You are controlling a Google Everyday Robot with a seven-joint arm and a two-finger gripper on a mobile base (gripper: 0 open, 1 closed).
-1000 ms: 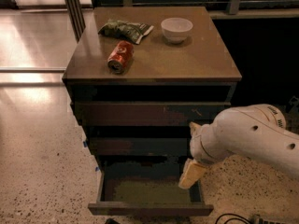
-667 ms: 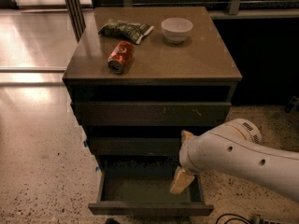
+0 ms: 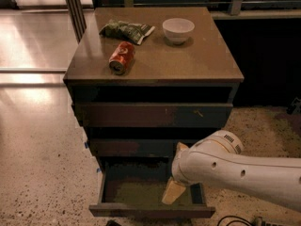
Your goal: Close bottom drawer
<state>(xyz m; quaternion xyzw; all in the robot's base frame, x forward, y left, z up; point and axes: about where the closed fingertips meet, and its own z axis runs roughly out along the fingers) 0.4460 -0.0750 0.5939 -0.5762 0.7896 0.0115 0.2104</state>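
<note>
The bottom drawer (image 3: 141,210) of the dark brown-grey cabinet stands pulled out, its olive-grey floor (image 3: 136,192) showing. My white arm (image 3: 235,171) reaches in from the right across the drawer's right half. The gripper (image 3: 173,191) hangs over the open drawer near its right front, with two pale tan fingers (image 3: 172,192) showing. The middle drawer (image 3: 136,147) and the top drawer (image 3: 150,114) above it are pushed in.
On the cabinet top lie a red soda can (image 3: 121,57) on its side, a green snack bag (image 3: 127,30) and a white bowl (image 3: 178,29). Speckled floor surrounds the cabinet. A dark cable (image 3: 233,219) lies at the lower right.
My arm has swung left and downward, bringing the gripper further over the open bottom drawer. The drawer itself has not visibly moved.
</note>
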